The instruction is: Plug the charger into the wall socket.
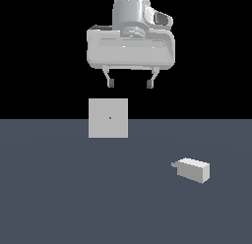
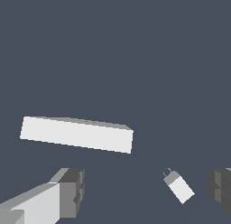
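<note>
I see my tool (image 1: 130, 83) hanging wide open and empty above the socket (image 1: 108, 118); the charger (image 1: 193, 169) lies apart on the table (image 1: 74, 198).

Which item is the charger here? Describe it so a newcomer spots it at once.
Start from the dark grey-blue floor and the upright light grey square panel with a yellowish centre dot. The charger is the small light grey-white rectangular block lying on the floor apart from the panel, toward the exterior view's right. Unlike the flat panel, it is small and boxy, with a short thin prong pointing toward the exterior view's left.
</note>
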### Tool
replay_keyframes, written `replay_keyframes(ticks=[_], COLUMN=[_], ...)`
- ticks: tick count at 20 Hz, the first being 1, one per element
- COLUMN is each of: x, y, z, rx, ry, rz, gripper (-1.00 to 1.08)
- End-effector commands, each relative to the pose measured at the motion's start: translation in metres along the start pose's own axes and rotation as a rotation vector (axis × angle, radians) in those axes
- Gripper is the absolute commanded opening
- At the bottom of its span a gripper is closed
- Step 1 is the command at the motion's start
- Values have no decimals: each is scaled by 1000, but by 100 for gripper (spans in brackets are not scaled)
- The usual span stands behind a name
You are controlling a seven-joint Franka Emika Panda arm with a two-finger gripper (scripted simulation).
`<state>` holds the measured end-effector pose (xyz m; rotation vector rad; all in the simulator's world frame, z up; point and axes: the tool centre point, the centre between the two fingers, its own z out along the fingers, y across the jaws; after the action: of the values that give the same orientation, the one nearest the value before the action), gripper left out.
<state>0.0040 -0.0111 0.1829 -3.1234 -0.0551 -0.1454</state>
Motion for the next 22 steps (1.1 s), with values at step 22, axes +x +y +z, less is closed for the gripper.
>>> replay_keyframes(ticks=[22], x=[-67], y=[47], z=[55], rx=[45], ry=[67], rz=[-346], gripper=[100])
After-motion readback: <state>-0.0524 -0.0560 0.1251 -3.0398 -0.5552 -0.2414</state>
